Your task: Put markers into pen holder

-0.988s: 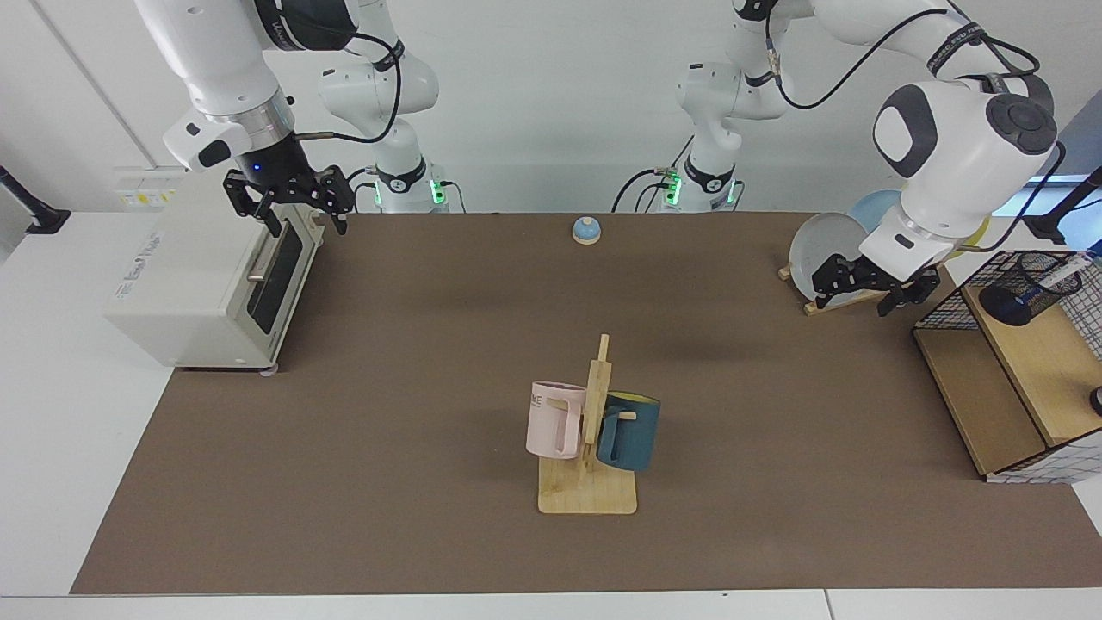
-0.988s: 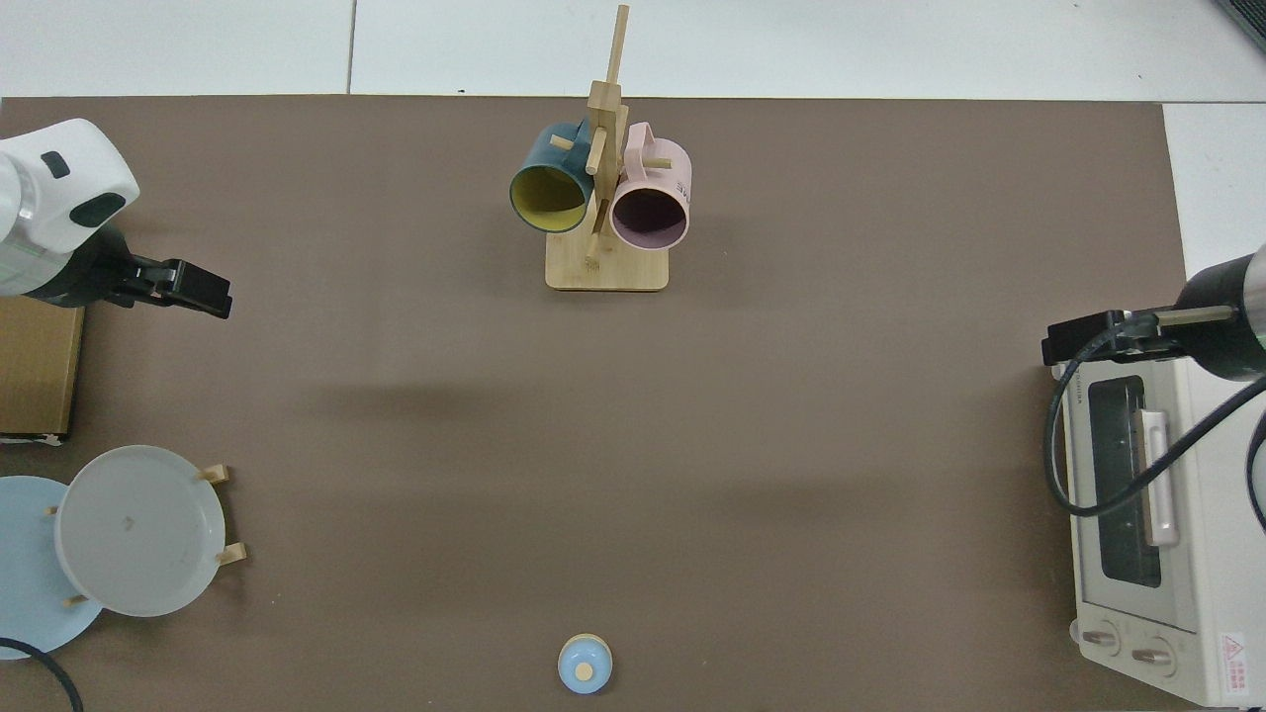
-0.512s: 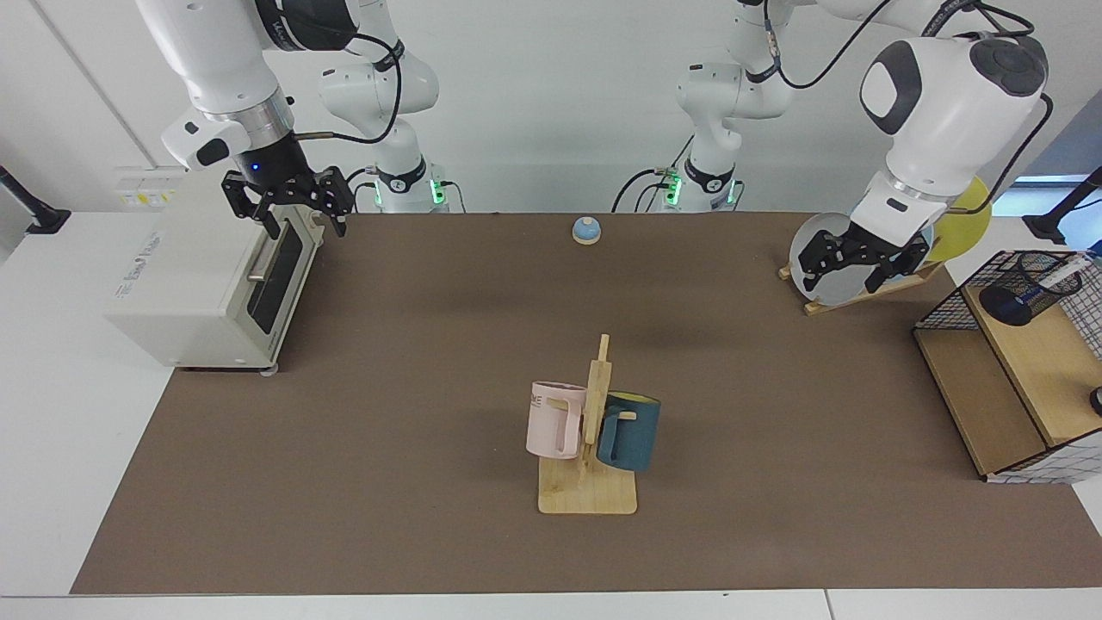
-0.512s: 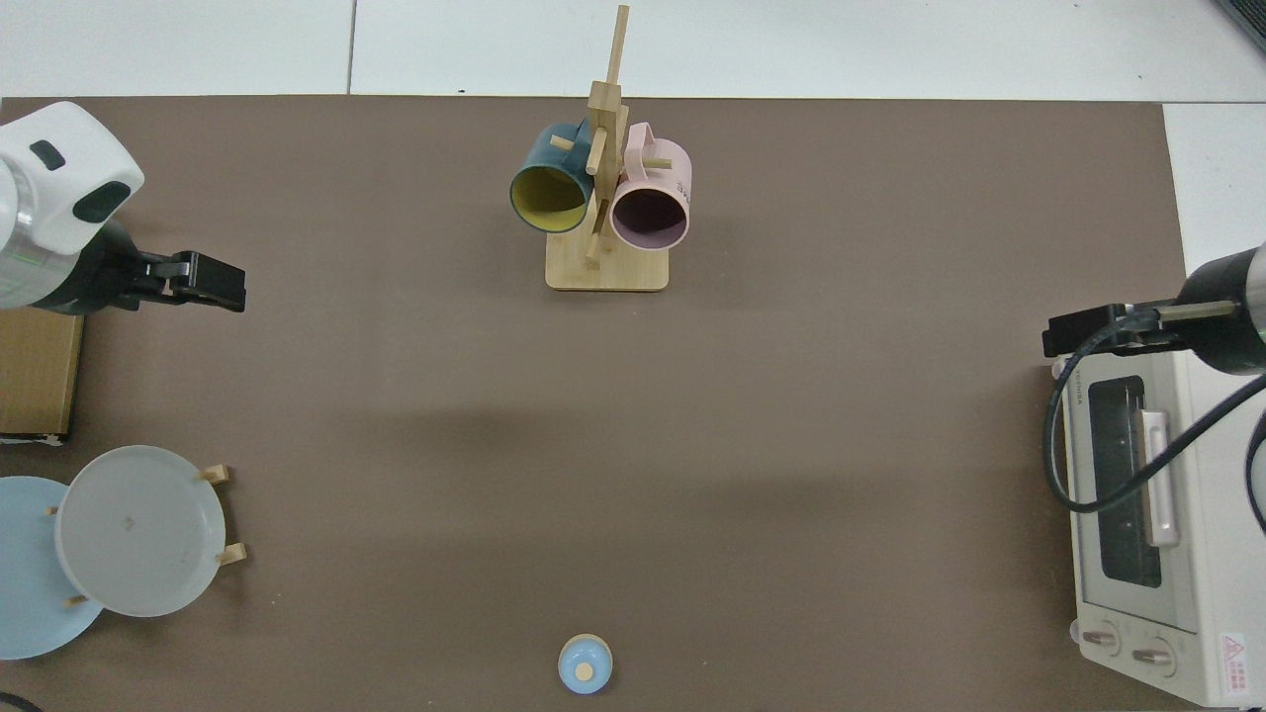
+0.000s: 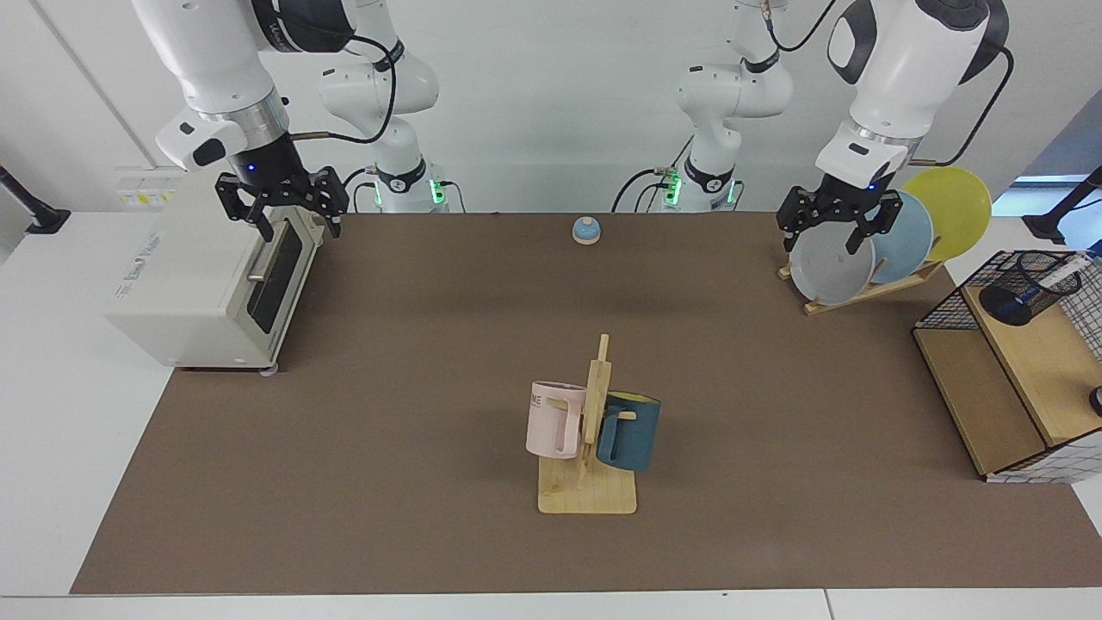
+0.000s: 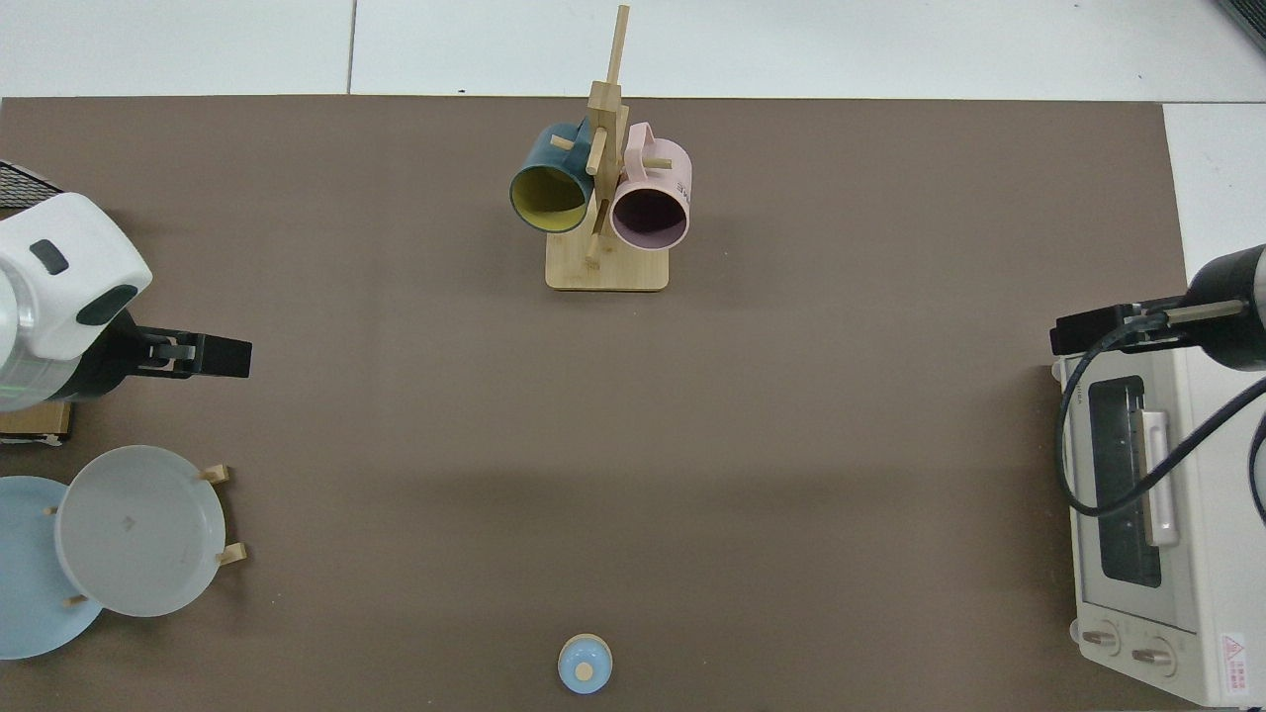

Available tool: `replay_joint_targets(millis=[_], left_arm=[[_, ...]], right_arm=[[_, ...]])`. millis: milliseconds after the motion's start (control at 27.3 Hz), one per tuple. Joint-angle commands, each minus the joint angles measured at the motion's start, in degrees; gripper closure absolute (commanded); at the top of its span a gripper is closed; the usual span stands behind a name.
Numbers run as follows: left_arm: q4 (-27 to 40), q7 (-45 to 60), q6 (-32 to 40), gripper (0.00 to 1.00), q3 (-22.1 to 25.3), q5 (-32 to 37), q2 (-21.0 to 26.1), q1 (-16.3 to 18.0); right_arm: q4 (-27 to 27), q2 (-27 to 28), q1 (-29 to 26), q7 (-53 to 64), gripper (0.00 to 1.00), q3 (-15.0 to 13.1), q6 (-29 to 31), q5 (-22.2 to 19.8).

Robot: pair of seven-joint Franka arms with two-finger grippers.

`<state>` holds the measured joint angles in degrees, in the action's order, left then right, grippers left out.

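A brown mat point(image 5: 430, 387) covers the white table, with one toaster oven point(image 5: 207, 284) at the left edge of the frame. Since a second ago the left gripper point(image 5: 833, 222) has risen from beside the wire basket point(image 5: 947, 306) to the three racked plates point(image 5: 831, 271) at upper right, fingers spread and empty (likely the job is finished). The right gripper point(image 5: 281, 200) waits, open, over the oven. One marker point(image 5: 1052, 277) leans in the single pen holder point(image 5: 1020, 297) at far right; two mugs point(image 5: 555, 419) hang mid-frame; one bell point(image 5: 586, 230) sits behind.
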<state>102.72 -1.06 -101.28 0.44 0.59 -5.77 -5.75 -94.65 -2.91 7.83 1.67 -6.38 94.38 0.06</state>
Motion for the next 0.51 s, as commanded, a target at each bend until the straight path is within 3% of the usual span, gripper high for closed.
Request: replay_joint_targets(millis=[0,293,476], left_arm=[[1.6,0.2,-1.0,0.0,-1.1,0.2,-1.0,2.1],[1.5,0.4,0.6,0.0,-0.6,0.2,-0.8,1.6],[-3.4,0.5,4.1,0.0,-0.6,0.1,2.4,1.8]], right_arm=[[-0.5,0.0,-1.0,2.9,0.0,0.6,1.2,-1.3],[-0.5,0.0,-1.9,2.6,0.0,0.6,0.6,-1.0],[-0.4,0.0,-1.9,2.6,0.0,0.7,0.8,-0.4]])
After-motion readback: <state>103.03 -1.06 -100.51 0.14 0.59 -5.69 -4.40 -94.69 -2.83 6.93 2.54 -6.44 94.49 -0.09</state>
